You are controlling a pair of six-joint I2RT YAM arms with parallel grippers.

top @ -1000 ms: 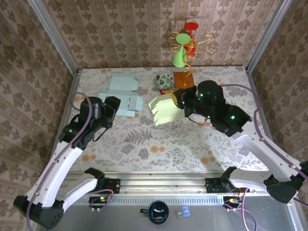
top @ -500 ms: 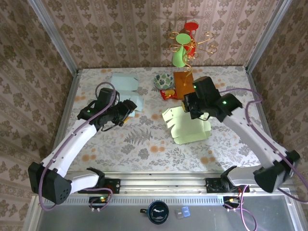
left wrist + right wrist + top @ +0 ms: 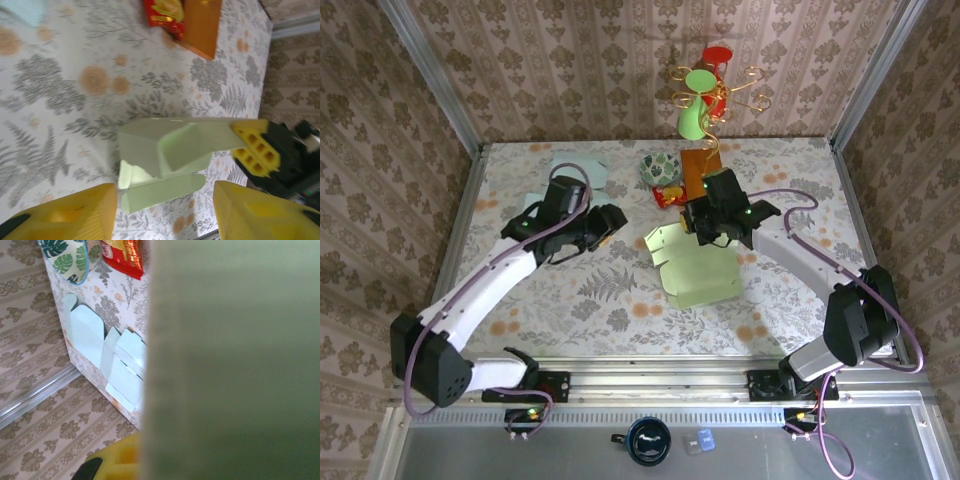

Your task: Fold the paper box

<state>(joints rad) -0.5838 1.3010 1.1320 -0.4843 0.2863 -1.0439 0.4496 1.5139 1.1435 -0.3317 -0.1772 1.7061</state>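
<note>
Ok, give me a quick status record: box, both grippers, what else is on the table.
box: green paper box, partly folded, mid-table
right gripper: shut on the box's far edge
left gripper: open, left of the box, not touching
spares: light blue flat blanks, far left
other: patterned bowl, red packet, orange board

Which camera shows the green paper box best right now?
Top external: the whole green paper box is sharp, outline and flaps clear. Left wrist shows it closer but softer; right wrist sees one blurred green panel.
</note>
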